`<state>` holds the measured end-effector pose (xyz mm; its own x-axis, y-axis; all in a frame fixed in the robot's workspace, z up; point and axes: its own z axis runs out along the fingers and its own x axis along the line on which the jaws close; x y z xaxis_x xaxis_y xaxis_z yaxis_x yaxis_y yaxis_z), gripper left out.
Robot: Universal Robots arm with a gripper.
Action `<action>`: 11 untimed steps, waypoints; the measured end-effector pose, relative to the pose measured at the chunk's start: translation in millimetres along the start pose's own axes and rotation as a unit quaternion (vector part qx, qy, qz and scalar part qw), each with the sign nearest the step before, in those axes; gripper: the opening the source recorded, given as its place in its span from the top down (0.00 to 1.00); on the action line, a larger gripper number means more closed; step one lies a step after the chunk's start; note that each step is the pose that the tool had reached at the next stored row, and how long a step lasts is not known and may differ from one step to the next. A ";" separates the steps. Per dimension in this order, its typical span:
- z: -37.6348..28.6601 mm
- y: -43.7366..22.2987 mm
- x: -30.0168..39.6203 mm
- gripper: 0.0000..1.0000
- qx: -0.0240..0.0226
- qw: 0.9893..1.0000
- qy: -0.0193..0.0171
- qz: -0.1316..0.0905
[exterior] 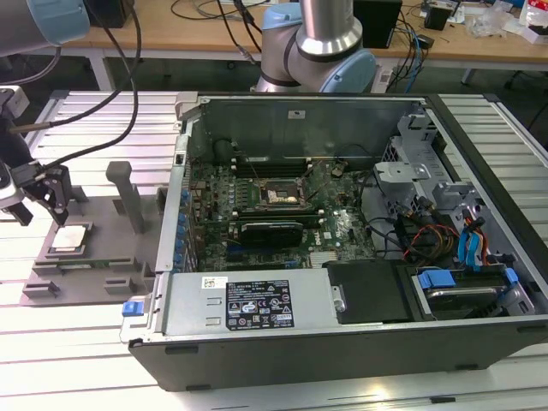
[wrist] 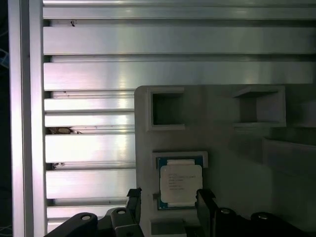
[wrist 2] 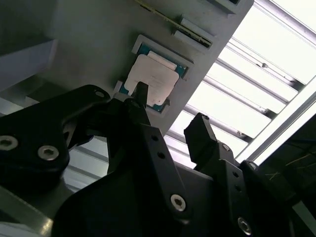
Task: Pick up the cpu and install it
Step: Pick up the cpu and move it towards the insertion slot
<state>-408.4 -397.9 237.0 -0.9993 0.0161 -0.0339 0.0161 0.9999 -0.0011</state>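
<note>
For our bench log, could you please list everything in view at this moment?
table: one, slatted aluminium, under everything.
case: one, black, open, on the table.
motherboard: one, green, inside the case.
socket: one, black-framed, on the motherboard.
expansion card: one, black, beside the socket.
fixture: one, grey, on the table, at the exterior view's left of the case.
cpu: one, silver-grey, in a fixture pocket.
arm: two, silver and blue, one beyond the case, one over the fixture.
gripper: one, black, open, just above the cpu.
</note>
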 end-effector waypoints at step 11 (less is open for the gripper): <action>9.4 0.0 0.3 0.43 0.000 1.000 0.000 0.000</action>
<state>-408.4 -397.9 227.7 -0.9993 0.0161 -0.0339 0.0162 0.9999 -0.0011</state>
